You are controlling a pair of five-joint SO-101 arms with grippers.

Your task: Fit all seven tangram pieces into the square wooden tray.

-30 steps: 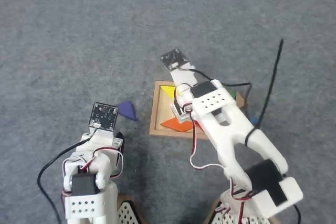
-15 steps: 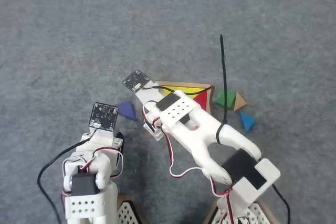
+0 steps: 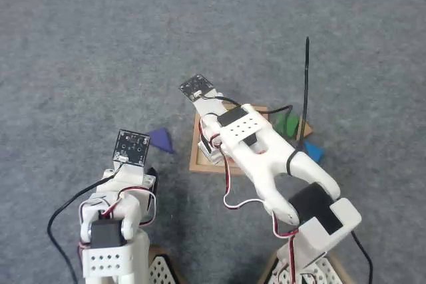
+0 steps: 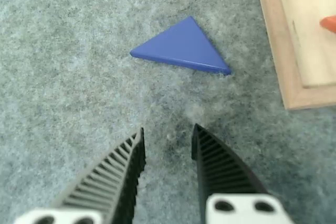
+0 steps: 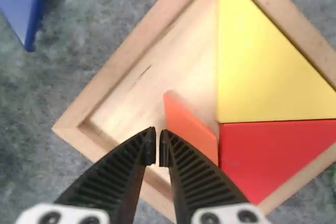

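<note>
Swung back over the wooden tray (image 3: 194, 152), our right gripper (image 5: 157, 146) hangs closed and empty by the orange piece (image 5: 190, 128); we'd pinch the light, stiff blue triangle (image 4: 181, 49), flat on carpet beside the tray, across its edges.

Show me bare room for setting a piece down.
Bare wood lies in the tray corner, bordered by the yellow triangle and orange piece. Open carpet spreads beyond the blue triangle. Crowded: around the green piece, beside the tray.

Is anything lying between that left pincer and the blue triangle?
No. The left wrist view shows just bare grey carpet between the left pincer and the blue triangle.
</note>
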